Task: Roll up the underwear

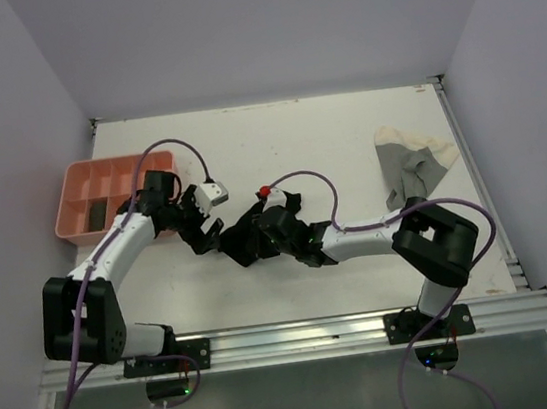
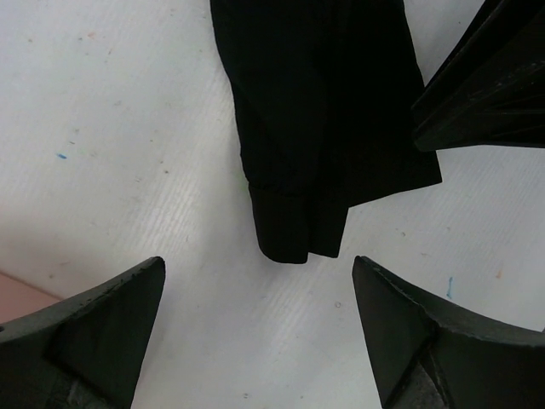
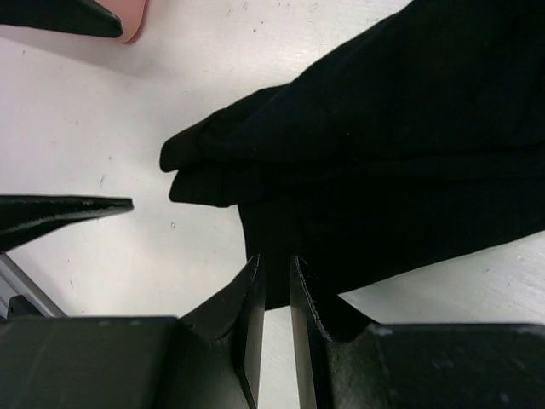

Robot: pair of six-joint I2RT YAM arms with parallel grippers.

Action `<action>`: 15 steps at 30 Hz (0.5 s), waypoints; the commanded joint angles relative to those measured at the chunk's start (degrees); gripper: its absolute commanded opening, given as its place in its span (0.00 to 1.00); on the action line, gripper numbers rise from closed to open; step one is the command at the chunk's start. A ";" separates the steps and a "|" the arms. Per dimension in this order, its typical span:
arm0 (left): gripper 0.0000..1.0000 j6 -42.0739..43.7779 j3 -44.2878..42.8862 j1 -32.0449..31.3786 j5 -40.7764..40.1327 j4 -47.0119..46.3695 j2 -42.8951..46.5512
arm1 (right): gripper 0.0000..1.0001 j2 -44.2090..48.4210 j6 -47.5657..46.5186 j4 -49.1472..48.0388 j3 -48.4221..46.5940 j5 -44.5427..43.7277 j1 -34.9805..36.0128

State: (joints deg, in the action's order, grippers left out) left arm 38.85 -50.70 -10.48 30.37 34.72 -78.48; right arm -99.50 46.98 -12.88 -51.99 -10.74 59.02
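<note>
Underwear [image 1: 245, 236] in black is lying crumpled at mid-desk [image 1: 345, 135], between the two tools, and is not yet rolled. A cream-grey piece [image 1: 414, 161] is lying at the far right, well apart. A pink tray [image 1: 66, 176] is standing at the left, with something dark in one compartment.

The left tool [image 2: 258, 264] is being held wide open low over the desk, its fingers set either side of the narrow folded end of the black cloth without touching it. The right tool [image 3: 274, 260] is being held closed to a thin slit at the opposite edge, seemingly pinching a fold — the pinch itself is partly hidden by the fingers.

The step in hand is judged to be straightening the cloth ahead of rolling. It is being done well if the pinched edge is being drawn taut along the desk rather than lifted, so that the bunched layers are being spread flat. The open tool should be lowered over the loose end only, with both layers taken together — a single layer would be leaving the roll slack. Pulling should be kept gentle, since soft cloth is likely to slide on a smooth desk.
</note>
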 commanded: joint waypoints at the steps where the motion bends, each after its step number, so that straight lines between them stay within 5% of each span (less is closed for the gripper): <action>1: 0.95 1.67 -0.55 -0.85 2.59 1.32 -1.06 | 0.22 -0.86 1.97 -2.76 0.22 -0.42 -0.05; 15: 0.84 -2.20 0.78 -4.11 -0.05 -2.11 -6.25 | 0.22 -1.75 2.76 -2.67 1.71 -0.42 -0.05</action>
State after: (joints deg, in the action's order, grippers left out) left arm 38.15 -50.22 -14.33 30.30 35.16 -84.25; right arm -101.01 48.66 -13.37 -50.87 -10.68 59.02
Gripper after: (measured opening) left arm 0.854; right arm 0.218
